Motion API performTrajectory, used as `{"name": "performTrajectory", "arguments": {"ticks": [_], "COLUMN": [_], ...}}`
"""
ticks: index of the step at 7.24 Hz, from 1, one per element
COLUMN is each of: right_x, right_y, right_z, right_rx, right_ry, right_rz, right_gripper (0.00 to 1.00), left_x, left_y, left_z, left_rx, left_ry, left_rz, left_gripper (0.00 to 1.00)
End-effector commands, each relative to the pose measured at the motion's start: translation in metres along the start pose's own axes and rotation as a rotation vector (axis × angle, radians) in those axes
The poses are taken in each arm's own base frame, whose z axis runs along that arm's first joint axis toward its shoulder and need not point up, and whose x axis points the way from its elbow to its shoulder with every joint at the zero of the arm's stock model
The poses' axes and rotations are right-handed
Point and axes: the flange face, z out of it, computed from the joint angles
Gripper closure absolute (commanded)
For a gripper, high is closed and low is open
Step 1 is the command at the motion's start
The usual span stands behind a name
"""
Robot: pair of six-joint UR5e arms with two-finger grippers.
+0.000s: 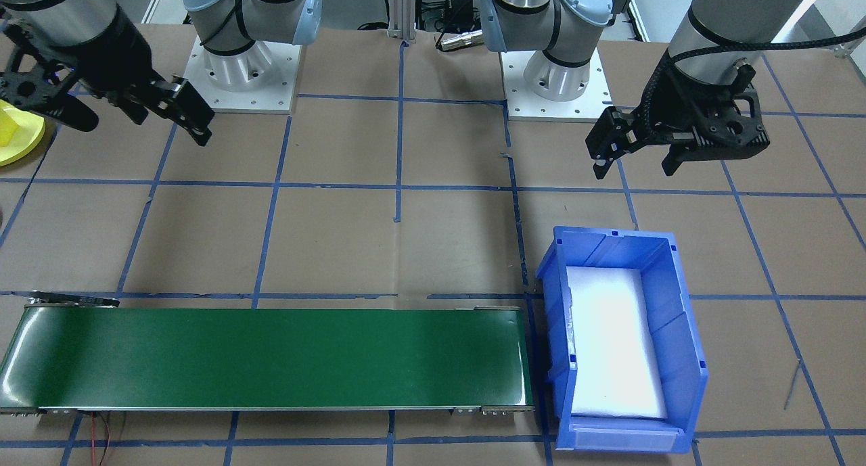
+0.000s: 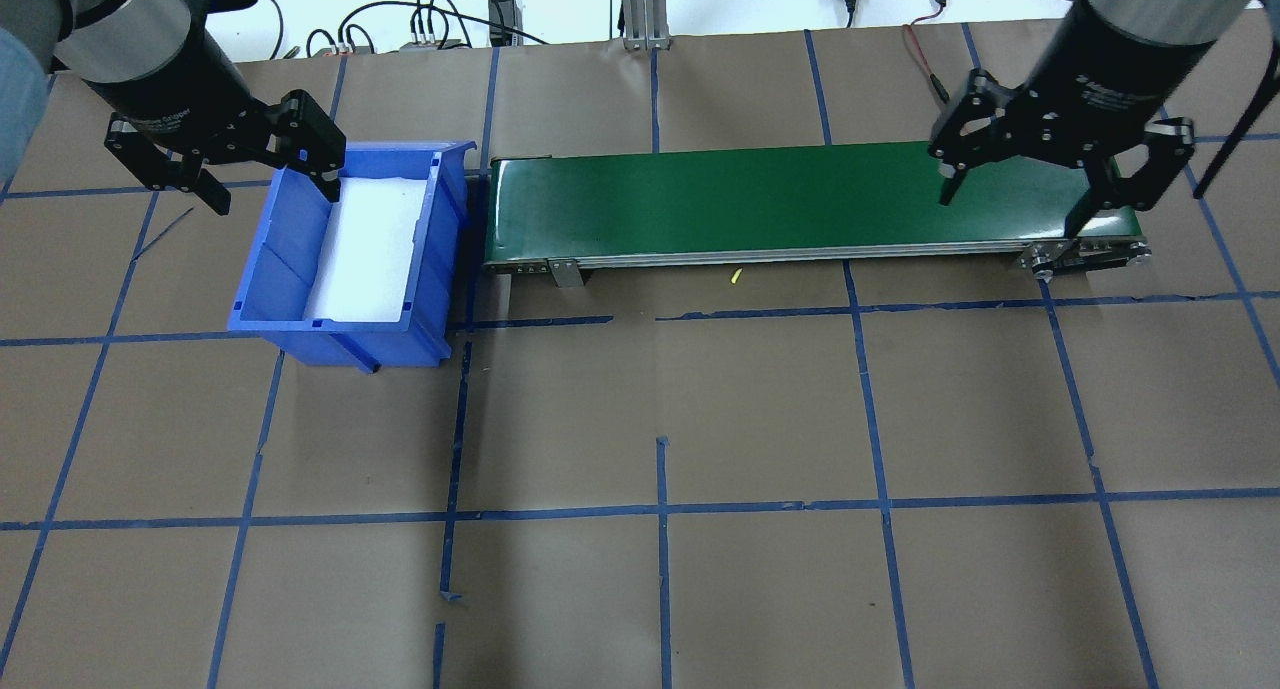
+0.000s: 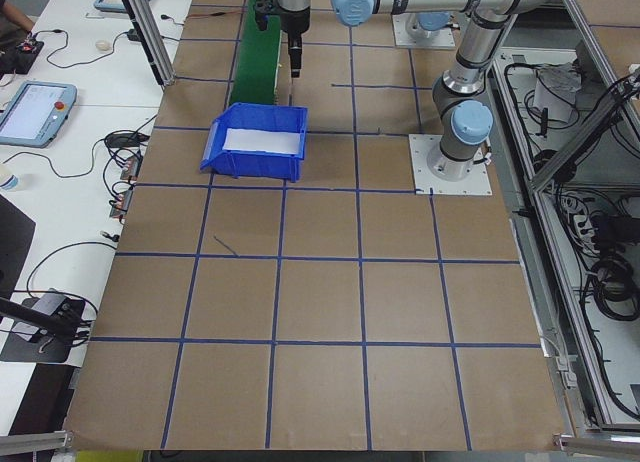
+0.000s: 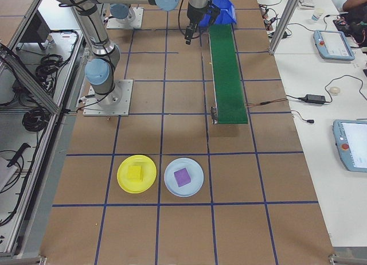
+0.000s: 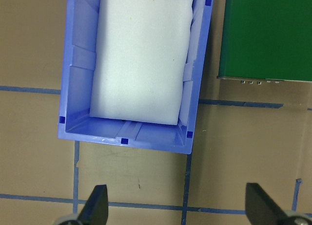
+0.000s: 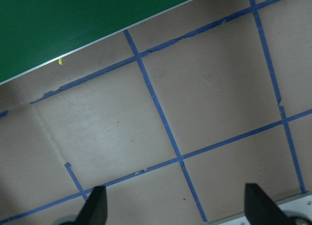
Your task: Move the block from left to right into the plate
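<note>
Left gripper (image 2: 265, 159) hovering over bin (image 2: 345, 244), jaws apart, holding nothing. Bin showing only a white liner. Green belt (image 2: 800, 194) right of bin, bare. Right gripper (image 2: 1040, 169) above bare desk beside belt, jaws spread, nothing held. Yellow block (image 4: 135, 173) already sitting in plate (image 4: 136, 174), well past belt's end on desk. Probably foam: light, soft, grab by opposite flat sides. Plate cut off in front view, absent overhead.
</note>
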Motion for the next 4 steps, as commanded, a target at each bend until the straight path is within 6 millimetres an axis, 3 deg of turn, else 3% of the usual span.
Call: {"name": "performTrajectory", "arguments": {"ticks": [1,4], "right_x": [-0.028,-0.032], "right_y": [0.009,0.0], "right_z": [0.006,-0.005], "right_rx": [0.042,0.126], "right_ry": [0.056,0.032], "right_rz": [-0.013,-0.121], "right_gripper": [0.0,0.01], "left_x": [0.0,0.0], "left_y": [0.0,0.0], "left_z": [0.001,-0.001], "left_rx": [-0.001,0.002], "left_ry": [0.0,0.0], "left_rz": [0.0,0.0], "left_gripper": [0.0,0.0]}}
